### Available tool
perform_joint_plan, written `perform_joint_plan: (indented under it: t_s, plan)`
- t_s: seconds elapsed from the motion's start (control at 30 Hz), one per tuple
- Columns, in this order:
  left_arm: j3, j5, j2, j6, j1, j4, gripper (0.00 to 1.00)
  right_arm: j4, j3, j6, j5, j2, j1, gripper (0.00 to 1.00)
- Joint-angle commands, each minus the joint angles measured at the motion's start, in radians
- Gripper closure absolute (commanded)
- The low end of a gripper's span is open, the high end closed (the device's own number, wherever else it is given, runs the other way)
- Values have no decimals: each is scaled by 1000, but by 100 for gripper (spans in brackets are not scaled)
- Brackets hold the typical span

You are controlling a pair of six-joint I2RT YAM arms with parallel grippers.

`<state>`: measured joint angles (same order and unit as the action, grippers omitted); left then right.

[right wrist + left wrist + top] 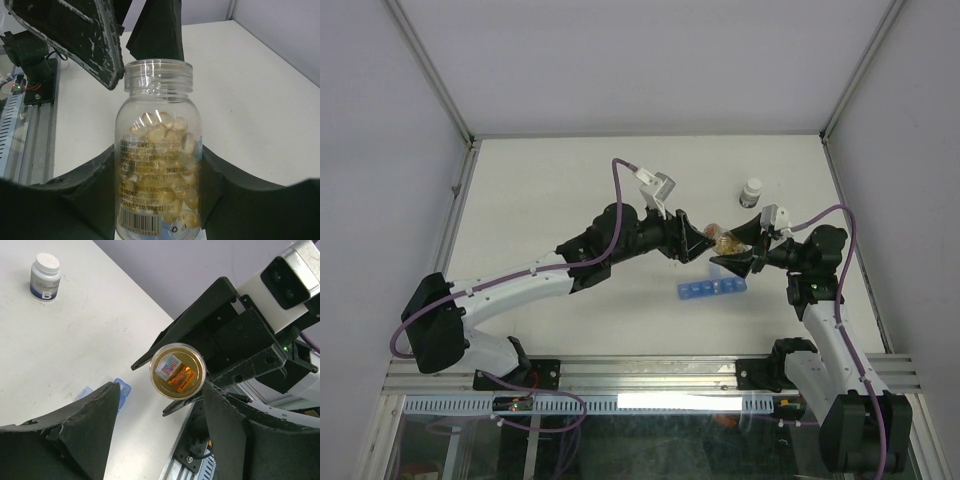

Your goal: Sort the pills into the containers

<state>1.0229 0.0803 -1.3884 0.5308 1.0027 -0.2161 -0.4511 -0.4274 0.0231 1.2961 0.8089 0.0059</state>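
Note:
My right gripper (738,256) is shut on a clear capped bottle (158,150), held above the table with its mouth toward the left arm. Pale amber pills (165,135) fill the bottle. My left gripper (698,243) is open and empty, its dark fingers (75,35) just in front of the bottle's mouth without touching it. In the left wrist view I look at the bottle (177,371) end-on between my open fingers (75,435). The translucent-blue pill organizer (712,290) lies on the table just below both grippers; only its corner (121,389) shows in the left wrist view.
A small white-capped bottle with a dark band (751,192) stands behind the grippers, also seen in the left wrist view (45,276). The metal rail (650,372) runs along the table's near edge. White walls enclose the table on three sides.

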Motion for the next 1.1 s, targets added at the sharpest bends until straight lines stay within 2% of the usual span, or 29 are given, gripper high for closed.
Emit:
perform_joint_plan:
  t_s: [0.0, 0.3, 0.63, 0.7, 0.87, 0.97, 1.07]
  plan:
    - [66, 22, -12, 11, 13, -32, 33, -44, -33, -9, 11, -7, -3, 100]
    - [100, 46, -34, 12, 14, -52, 37, -45, -33, -9, 12, -8, -2, 100]
    - [127, 99, -85, 1, 14, -48, 52, -46, -33, -11, 13, -9, -2, 100]
    - [131, 109, -88, -1, 14, -43, 58, -46, -33, -10, 13, -9, -2, 100]
    - [128, 127, -85, -16, 14, -44, 85, -46, -32, -11, 13, -11, -1, 100]
    - [124, 163, -77, -65, 14, -53, 94, -46, -31, -11, 13, -11, -1, 100]
    - [100, 277, -68, -182, 14, -108, 100, -46, -33, -11, 14, -10, -2, 100]
